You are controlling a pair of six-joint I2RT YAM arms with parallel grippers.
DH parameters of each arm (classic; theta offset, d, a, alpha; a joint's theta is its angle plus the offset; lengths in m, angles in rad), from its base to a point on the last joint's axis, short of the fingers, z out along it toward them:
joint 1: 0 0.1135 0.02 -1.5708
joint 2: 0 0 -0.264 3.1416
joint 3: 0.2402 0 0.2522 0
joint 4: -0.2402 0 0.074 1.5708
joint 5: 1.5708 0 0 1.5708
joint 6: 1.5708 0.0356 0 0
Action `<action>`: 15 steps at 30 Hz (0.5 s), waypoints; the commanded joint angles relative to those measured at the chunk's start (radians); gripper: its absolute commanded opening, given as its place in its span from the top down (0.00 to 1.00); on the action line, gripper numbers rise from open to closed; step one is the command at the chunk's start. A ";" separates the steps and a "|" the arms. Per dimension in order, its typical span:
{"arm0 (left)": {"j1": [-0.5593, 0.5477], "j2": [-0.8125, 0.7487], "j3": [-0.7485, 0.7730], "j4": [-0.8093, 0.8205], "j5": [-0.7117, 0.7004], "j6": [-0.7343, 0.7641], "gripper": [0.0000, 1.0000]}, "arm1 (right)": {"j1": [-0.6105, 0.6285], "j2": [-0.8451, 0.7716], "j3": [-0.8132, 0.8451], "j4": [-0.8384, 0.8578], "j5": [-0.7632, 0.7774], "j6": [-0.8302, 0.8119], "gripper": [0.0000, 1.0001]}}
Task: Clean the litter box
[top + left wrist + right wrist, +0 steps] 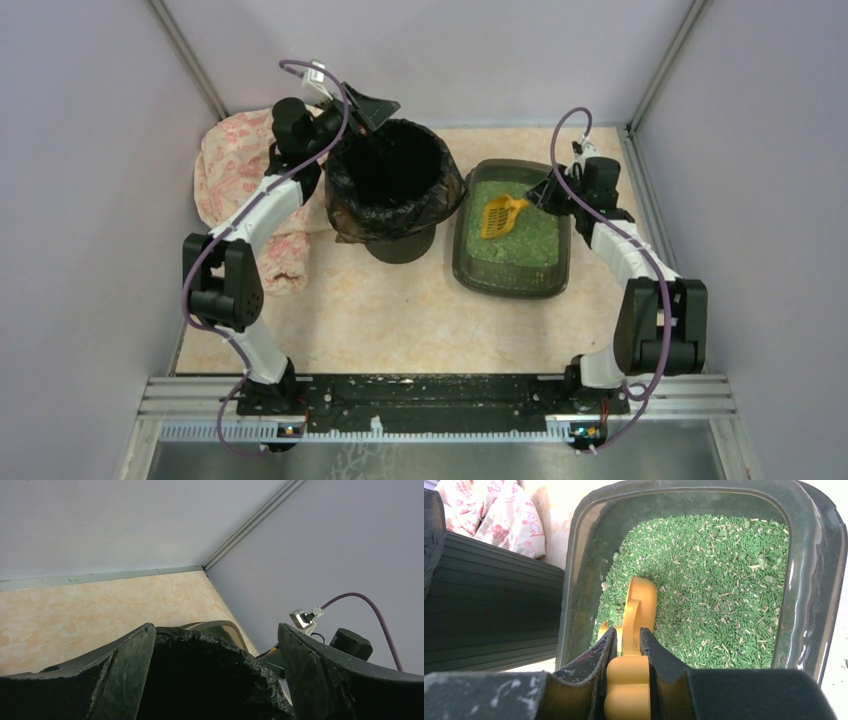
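Right hand (628, 636) is clamped tight on the yellow handle of the scoop (639, 599), one finger on each side of it with no gap showing. The scoop reaches forward and down from the fingers, its far end lying on the green granules (714, 575) at the left side of the litter box (572, 575).

From above, the same hand (548, 193) sits over the box's far right corner and the scoop (503, 215) slants toward the middle of the granules (535, 240). The litter box (510, 284) stands on the table (380, 315) right of centre, in front of the right arm, its left wall just beside the bin (400, 228). The wrist view shows the bin's dark ribbed side (489, 605) close to that wall.

Left hand (215, 628) is wide open and grips nothing. Its two fingers are spread well apart above the crumpled black bag lining the bin (200, 672). Seen from above, this hand (365, 108) hangs at the bin's far rim.

A pink patterned cloth (235, 170) lies bunched on the table left of the bin, partly under the left arm.
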 commanded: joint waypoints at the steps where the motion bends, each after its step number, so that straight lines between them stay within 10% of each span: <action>1: -0.010 -0.017 -0.016 0.013 -0.008 0.017 0.03 | 0.007 0.034 -0.044 0.063 -0.024 -0.029 1.00; 15: -0.017 -0.013 -0.020 0.010 -0.009 0.017 0.03 | 0.046 0.157 -0.100 0.275 -0.219 0.112 1.00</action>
